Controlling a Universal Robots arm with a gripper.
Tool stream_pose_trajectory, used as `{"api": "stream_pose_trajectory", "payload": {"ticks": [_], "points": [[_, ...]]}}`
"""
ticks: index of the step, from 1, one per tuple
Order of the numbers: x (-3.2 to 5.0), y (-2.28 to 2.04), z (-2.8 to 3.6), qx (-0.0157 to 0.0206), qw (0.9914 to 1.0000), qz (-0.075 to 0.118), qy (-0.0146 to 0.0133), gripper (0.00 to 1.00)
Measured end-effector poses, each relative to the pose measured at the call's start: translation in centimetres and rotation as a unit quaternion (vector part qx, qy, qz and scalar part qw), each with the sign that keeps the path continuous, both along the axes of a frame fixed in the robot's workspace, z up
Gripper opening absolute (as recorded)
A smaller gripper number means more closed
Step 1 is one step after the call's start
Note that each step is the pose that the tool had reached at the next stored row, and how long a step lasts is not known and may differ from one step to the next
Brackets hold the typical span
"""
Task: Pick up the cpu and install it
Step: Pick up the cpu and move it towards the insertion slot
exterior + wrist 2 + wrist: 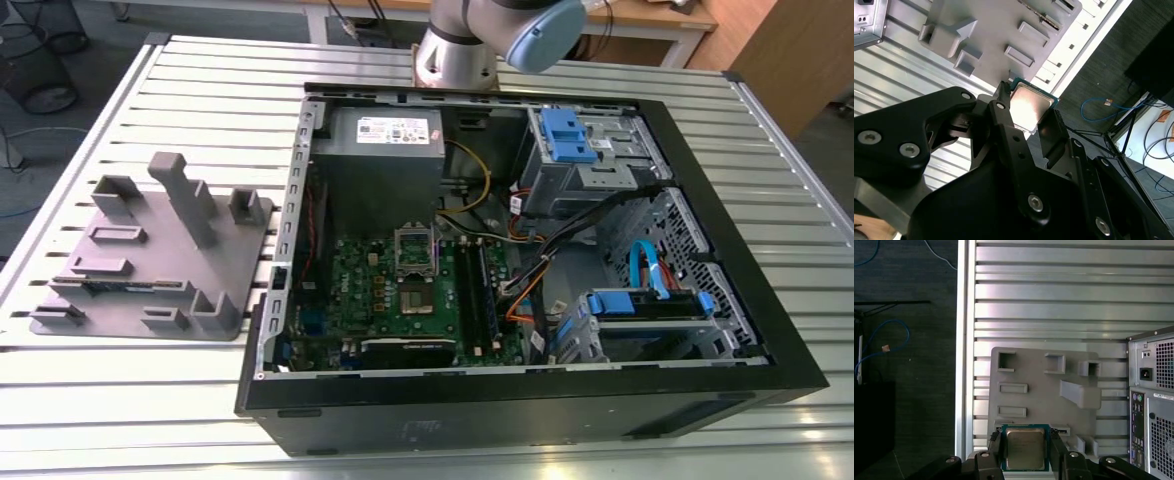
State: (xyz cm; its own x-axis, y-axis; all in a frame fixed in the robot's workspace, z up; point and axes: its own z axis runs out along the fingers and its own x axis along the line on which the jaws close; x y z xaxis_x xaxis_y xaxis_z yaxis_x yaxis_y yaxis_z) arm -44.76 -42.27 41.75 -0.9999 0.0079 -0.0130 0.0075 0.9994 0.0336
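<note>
The cpu (1025, 448), a small square chip with a shiny metal top and a green rim, sits between the black fingers of my gripper (1026, 452), which is shut on its two opposite edges. In the second wrist view the cpu (1030, 105) shows the same grip, with one finger (1004, 112) against its side. It hangs well above the grey plastic tray (1039, 390) with upright posts. In the exterior view the motherboard (400, 300) lies inside the open computer case (534, 390), and its cpu socket (416, 290) stands open with its lid frame raised.
The tray (147, 260) lies on the slatted metal table (160, 100), on the exterior view's left of the case. Cables, blue drive bays (577, 140) and a power supply (384, 135) crowd the case. The arm's joint (494, 40) stands behind the case. Dark floor borders the table.
</note>
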Motion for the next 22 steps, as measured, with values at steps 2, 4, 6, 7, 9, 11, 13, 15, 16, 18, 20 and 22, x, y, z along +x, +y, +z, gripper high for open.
{"api": "stream_pose_trajectory", "payload": {"ticks": [2, 4, 6, 7, 9, 11, 13, 15, 16, 18, 20, 22], "points": [[0.00, 0.00, 0.00, 0.0000, 1.00000, 0.000, 0.0000, 0.47], [0.00, 0.00, 0.00, 0.0000, 1.00000, 0.000, 0.0000, 0.47], [0.00, 0.00, 0.00, 0.0000, 1.00000, 0.000, 0.0000, 0.47], [0.01, 0.00, 0.00, 0.0000, 1.00000, 0.000, 0.0000, 0.47], [0.11, 0.00, 0.01, 0.0000, 1.00000, 0.000, 0.0001, 0.47], [0.32, 0.00, 0.00, 0.0000, 1.00000, 0.000, 0.0000, 0.47], [0.67, 0.00, 0.00, 0.0000, 1.00000, 0.000, 0.0000, 0.47], [1.13, 0.00, -0.01, 0.0000, 1.00000, 0.000, 0.0000, 0.47], [1.39, 0.00, -0.01, 0.0000, 1.00000, 0.000, 0.0001, 0.47], [1.95, 0.00, -0.02, 0.0000, 1.00000, 0.000, 0.0001, 0.47], [2.49, 0.00, -0.02, 0.0000, 1.00000, 0.000, 0.0001, 0.47], [3.05, 0.00, -0.03, 0.0000, 1.00000, 0.000, 0.0002, 0.47]]}}
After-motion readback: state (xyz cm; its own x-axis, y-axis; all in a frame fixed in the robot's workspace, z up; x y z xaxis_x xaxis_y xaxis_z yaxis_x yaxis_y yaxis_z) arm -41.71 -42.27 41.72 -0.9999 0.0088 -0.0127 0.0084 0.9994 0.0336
